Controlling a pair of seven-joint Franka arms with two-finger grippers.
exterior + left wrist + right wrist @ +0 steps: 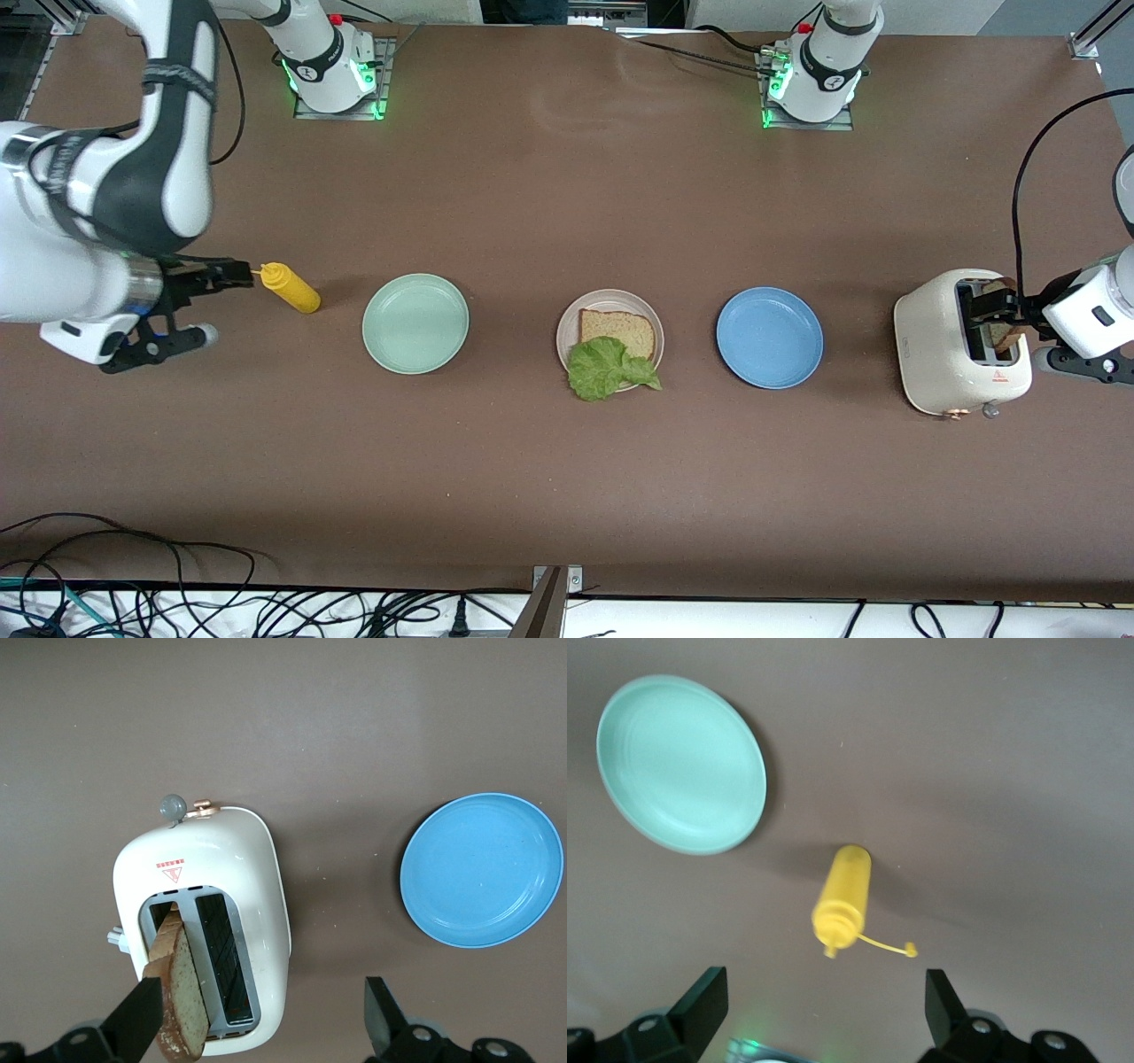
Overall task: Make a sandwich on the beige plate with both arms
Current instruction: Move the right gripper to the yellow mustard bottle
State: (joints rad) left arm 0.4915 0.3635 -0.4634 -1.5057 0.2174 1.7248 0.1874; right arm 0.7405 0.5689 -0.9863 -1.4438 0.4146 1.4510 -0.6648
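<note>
We see the left gripper spread wide over the toaster, a bread slice in the slot by one finger. Right gripper, jaws wide, above the mustard bottle. Beige plate w/ bread & lettuce sits between both.

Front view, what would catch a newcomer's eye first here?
Three plates in a row: the beige plate in the middle holds a bread slice and lettuce leaf. At the left arm's end, the left gripper, jaws open, is at a toaster with a second slice sticking up.
</note>
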